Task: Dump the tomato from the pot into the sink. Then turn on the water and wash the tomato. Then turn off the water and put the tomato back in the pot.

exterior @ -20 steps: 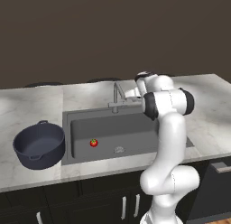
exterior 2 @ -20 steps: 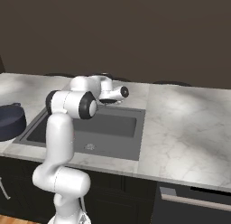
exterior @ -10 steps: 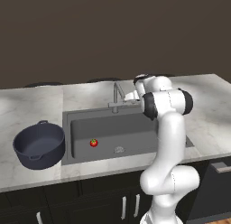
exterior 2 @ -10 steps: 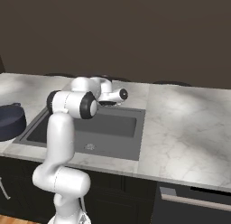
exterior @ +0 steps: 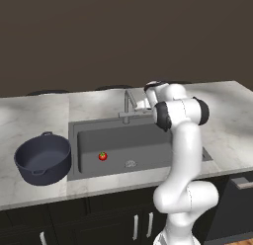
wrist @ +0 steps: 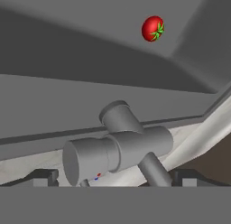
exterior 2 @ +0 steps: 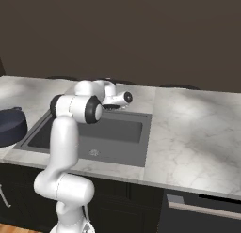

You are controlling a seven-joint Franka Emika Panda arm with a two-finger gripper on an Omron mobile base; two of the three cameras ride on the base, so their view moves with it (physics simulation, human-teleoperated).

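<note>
Reaching for the faucet [wrist: 118, 148]: the pincer [wrist: 113, 177] sits right at the faucet body, jaws spread wide with nothing between them, one dark tip on each side of the lower hand view. The valve lies directly ahead of the tips, very close; its long axis runs across the gap between the jaws, with the flat round end cap facing the left tip. Small red and blue marks sit under the cap. Judgement: the tap step is in hand, and the next move depends on the tips catching the lever, not the fixed body.

Tomato [exterior: 103, 156] lies on the sink [exterior: 74, 140] floor, left of centre, near the round drain [exterior: 130, 163], well apart from the pincer, beyond and below the faucet. Dump step looks done. No water stream visible.

Pot [exterior: 43, 159] stands upright on the desk [exterior: 34, 110], just beside the sink's left rim, no lid, nothing visible inside.

Materials and shapes:
- faucet: smooth grey metal, joined cylinders, thin spout
- sink: matte dark grey, rectangular, flat walls
- tomato: glossy red, round, green top
- pot: dark blue-grey, wide, round, loop handles
- desk: pale marbled stone over dark cabinets [exterior: 74, 224]
</note>
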